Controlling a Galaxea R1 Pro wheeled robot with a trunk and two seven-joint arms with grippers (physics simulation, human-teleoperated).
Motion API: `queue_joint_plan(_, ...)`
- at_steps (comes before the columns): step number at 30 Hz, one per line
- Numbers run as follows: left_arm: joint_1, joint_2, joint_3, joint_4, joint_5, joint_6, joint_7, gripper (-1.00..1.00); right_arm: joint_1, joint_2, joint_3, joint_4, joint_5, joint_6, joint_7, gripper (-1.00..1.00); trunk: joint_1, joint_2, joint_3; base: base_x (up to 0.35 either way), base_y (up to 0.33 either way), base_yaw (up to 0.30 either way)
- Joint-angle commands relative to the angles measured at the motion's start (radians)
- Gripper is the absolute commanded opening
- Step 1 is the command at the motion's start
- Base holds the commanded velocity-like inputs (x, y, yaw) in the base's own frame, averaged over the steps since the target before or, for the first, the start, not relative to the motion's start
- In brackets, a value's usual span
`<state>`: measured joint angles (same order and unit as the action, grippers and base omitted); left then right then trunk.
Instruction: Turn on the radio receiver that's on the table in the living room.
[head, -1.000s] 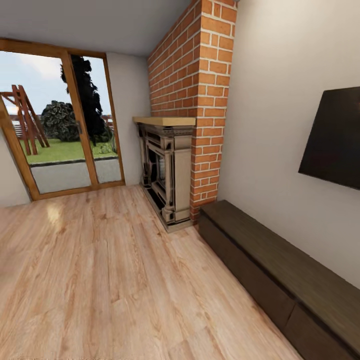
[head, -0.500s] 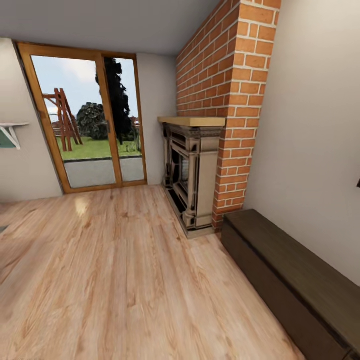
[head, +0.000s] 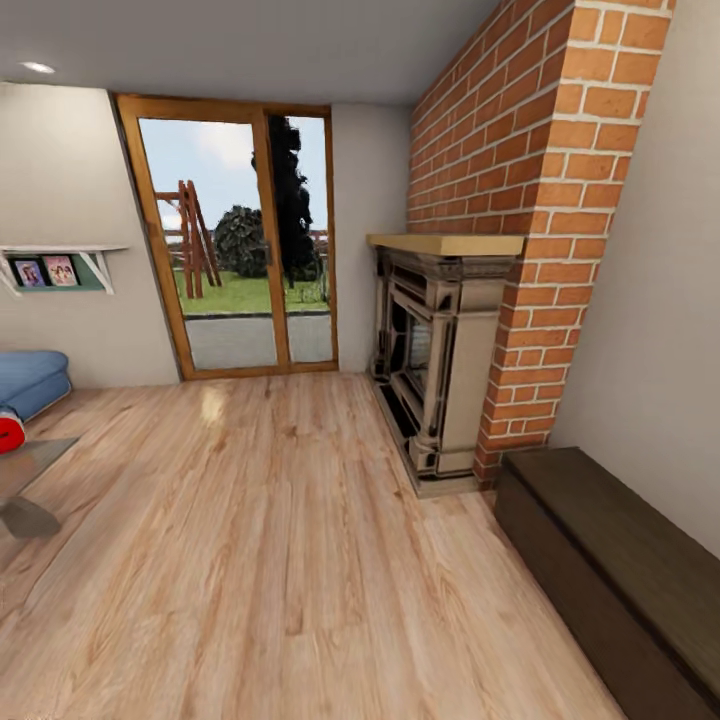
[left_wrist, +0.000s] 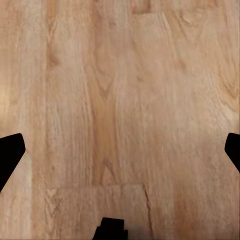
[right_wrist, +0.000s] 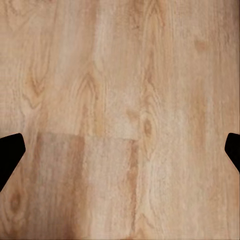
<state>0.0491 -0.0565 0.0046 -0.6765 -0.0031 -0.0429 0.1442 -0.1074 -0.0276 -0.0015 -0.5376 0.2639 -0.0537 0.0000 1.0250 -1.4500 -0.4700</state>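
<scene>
A small bright-red rounded thing (head: 9, 434) peeks in at the far left edge of my head view. I take it for the radio receiver, though so little of it shows that I cannot be sure. It sits just above the corner of a glossy grey-brown table (head: 40, 452), in front of the blue sofa cushion (head: 32, 380).

Ahead of me are the wood-framed glass door (head: 240, 240), the brick chimney (head: 520, 170) with its carved fireplace (head: 430, 370), and the long dark wood bench (head: 620, 570) along the wall to my right.

My left gripper (left_wrist: 120, 150) and right gripper (right_wrist: 120, 150) both hang over the light wood floor (head: 280, 540), fingers spread wide, holding nothing.

To do this well I should turn left until the table sits centred, then roll in squarely. The arms should stay tucked until the knobs face me.
</scene>
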Motion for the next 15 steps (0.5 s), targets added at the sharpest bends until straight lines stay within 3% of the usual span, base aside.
queue_joint_plan(1, 0.000, 0.000, 0.000, 0.000, 0.000, 0.000, 0.000, 1.00, 0.000, 0.000, 0.000, 0.000, 0.000, 0.000, 0.000, 1.00, 0.000, 0.000, 0.000, 0.323, 0.000, 0.297)
queue_joint_plan(15, 0.000, 0.001, 0.000, 0.000, 0.000, 0.000, 0.000, 1.00, 0.000, 0.000, 0.000, 0.001, 0.000, 0.000, 0.000, 1.00, 0.000, 0.000, 0.000, 0.324, 0.000, 0.297)
